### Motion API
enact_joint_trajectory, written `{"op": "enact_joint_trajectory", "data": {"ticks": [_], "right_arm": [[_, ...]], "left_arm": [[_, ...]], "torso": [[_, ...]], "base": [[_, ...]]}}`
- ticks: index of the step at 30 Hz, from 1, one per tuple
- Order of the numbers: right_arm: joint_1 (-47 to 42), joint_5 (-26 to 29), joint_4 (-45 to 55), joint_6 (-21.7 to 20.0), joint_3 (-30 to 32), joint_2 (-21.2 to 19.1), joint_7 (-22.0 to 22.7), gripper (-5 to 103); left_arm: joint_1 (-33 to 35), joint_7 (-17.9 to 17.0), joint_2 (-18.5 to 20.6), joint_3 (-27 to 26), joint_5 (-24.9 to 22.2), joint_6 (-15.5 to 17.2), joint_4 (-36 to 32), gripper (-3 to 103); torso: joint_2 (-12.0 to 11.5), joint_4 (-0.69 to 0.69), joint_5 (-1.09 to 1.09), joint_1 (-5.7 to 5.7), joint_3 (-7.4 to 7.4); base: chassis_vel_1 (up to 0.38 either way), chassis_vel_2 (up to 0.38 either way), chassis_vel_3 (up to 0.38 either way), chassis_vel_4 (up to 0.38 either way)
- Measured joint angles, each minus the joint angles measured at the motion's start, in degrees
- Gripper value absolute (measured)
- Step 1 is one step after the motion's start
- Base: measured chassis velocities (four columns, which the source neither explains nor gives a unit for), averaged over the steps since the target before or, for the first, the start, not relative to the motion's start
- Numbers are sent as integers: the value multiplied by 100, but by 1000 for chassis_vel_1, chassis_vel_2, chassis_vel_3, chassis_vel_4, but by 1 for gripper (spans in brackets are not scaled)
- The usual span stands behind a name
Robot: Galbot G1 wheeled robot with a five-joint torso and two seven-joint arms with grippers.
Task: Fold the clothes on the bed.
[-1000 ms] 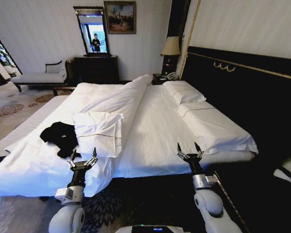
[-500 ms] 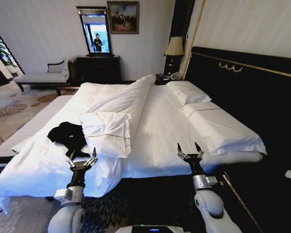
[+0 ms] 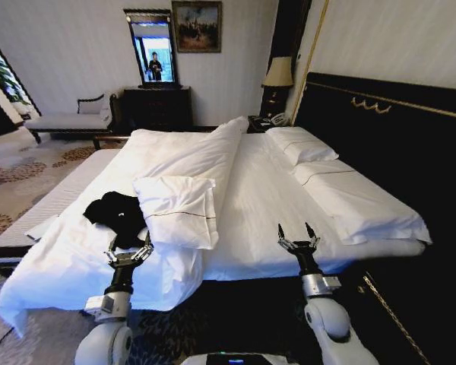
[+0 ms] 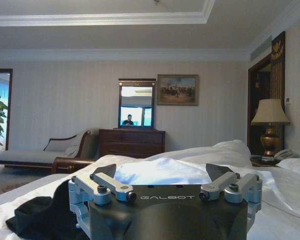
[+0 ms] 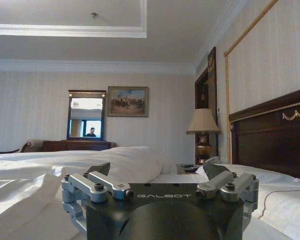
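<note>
Two grippers hover at the near edge of the bed (image 3: 258, 190), jaws spread and grasping nothing: the left gripper (image 3: 129, 248) just short of the crumpled black T-shirt (image 3: 118, 214), the right gripper (image 3: 298, 235) over bare sheet. That shirt lies on the white duvet (image 3: 68, 255) beside a pillow (image 3: 178, 209).

T-shirt (image 3: 116, 214) lettering seemingly too small to read, bed (image 3: 368, 217) cut off at right
</note>
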Motion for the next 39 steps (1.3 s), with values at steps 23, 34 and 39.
{"op": "enact_joint_trajectory", "data": {"ticks": [23, 34, 39], "right_arm": [[26, -24, -52, 11, -54, 16, 1, 100], [61, 52, -98, 104, -126, 23, 91, 100], [85, 152, -111, 183, -153, 30, 67, 100]], "left_arm": [[1, 5, -12, -10, 16, -12, 14, 100], [14, 6, -15, -18, 27, -19, 13, 100], [25, 6, -18, -17, 37, -25, 12, 100]], "torso": [[0, 1, 0, 0, 0], [0, 1, -1, 0, 0], [0, -1, 2, -1, 0]], "base": [[57, 110, -64, -113], [41, 73, -45, -71], [0, 0, 0, 0]]}}
